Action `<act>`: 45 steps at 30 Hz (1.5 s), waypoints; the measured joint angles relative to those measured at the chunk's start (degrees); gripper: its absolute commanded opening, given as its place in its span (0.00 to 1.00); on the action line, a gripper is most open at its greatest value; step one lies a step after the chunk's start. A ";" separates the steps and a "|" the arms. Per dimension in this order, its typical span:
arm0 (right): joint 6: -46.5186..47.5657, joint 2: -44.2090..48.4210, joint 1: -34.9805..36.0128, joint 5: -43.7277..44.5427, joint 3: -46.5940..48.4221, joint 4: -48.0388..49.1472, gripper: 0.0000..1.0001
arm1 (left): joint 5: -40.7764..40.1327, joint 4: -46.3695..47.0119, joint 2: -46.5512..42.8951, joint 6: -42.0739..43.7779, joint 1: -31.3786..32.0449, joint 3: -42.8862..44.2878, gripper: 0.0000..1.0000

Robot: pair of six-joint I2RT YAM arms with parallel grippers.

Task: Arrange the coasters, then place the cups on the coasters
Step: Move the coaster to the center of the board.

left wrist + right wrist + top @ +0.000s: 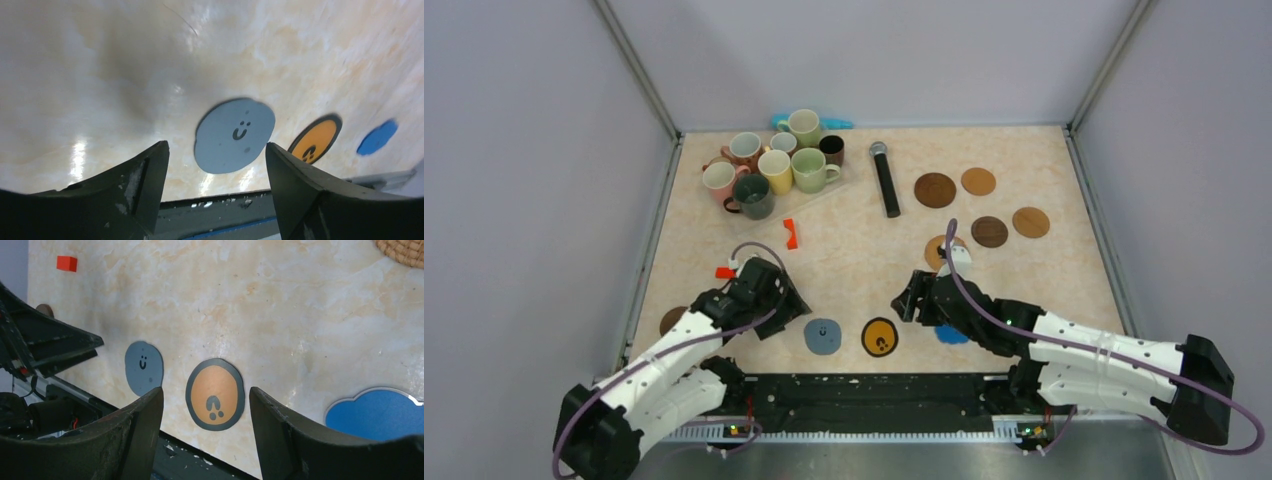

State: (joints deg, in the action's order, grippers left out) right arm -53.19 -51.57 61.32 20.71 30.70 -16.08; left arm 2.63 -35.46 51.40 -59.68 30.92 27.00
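Three coasters lie in a row near the table's front edge: grey-blue (822,335) (235,135) (144,367), black-and-yellow (880,337) (316,140) (215,394) and bright blue scalloped (951,334) (380,412). Several brown coasters (935,189) lie at the back right. The cups (774,165) cluster at the back left. My left gripper (790,308) (216,146) hangs open and empty just left of the grey-blue coaster. My right gripper (904,300) (206,390) is open and empty above the black-and-yellow one.
A black microphone (885,178) lies mid-back. A small red-orange piece (791,233) sits in front of the cups, and another (724,272) (66,263) by my left wrist. A woven coaster (405,250) lies behind my right arm. Another brown disc (672,320) lies by the left wall.
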 measured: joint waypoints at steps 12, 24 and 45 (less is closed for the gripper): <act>-0.04 0.96 0.00 -2.95 -3.30 3.13 0.63 | -31.93 -17.07 -11.80 -10.16 -3.37 7.87 0.32; 0.46 2.58 0.00 -6.99 -3.32 4.02 0.63 | -42.10 -24.48 -3.34 -16.13 -33.11 18.86 0.03; 0.92 4.07 0.00 -10.38 -4.02 3.19 0.63 | -34.10 -19.45 13.90 -23.39 -53.35 13.70 0.00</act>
State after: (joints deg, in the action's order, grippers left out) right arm -52.27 -47.51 61.32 10.33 26.68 -12.88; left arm -31.46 -54.92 65.30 -83.07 -22.44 40.71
